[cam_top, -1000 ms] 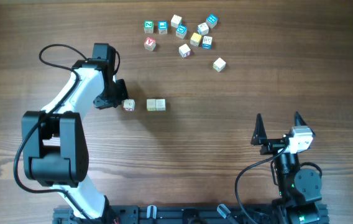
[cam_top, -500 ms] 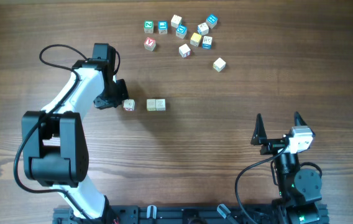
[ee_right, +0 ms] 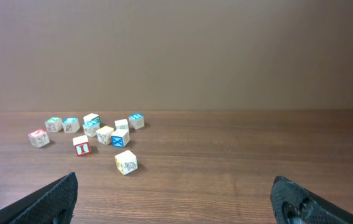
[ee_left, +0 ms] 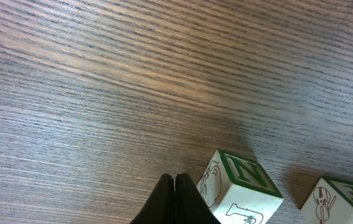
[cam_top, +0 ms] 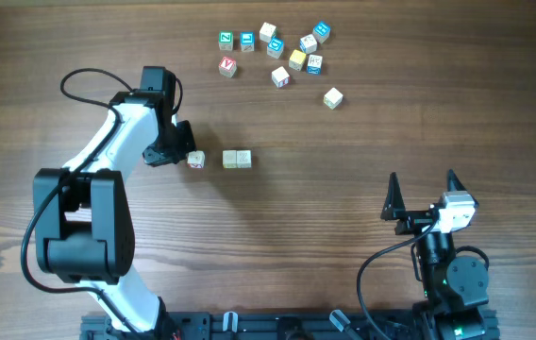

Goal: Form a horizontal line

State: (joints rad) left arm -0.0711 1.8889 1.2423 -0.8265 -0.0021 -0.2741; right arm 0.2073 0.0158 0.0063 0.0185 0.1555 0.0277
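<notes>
Down on the table (cam_top: 362,142), the left pincer (cam_top: 186,156) has its two dark fingers pressed together into a single point, pinching nothing. In the left wrist view the left pincer (ee_left: 174,180) aims at bare wood grain. A lone cube (ee_left: 238,190) with a green-framed N on a side face lies just to the right of the tip. Whether the fingers actually touch it cannot be told.

Seen from overhead, that lone cube (cam_top: 195,160) sits immediately beyond the closed tip, on the side away from the arm. The horizontal line (cam_top: 237,159), a pair of cream cubes set edge to edge, lies further out in the same direction. A small gap of table separates it from the lone cube. In the wrist view only the near end of the horizontal line (ee_left: 341,199) shows, at the lower right edge, apart from the N cube.

The right pincer (cam_top: 423,179) is spread wide, its fingertips well apart and holding nothing. It stands well away from the row. From the right wrist camera the right pincer (ee_right: 176,202) shows only as two dark finger ends in the bottom corners. Ahead of it and to the left lie the loose cubes (ee_right: 92,130) in a scattered group, with a single cube (ee_right: 125,163) nearer to it than the rest.
</notes>
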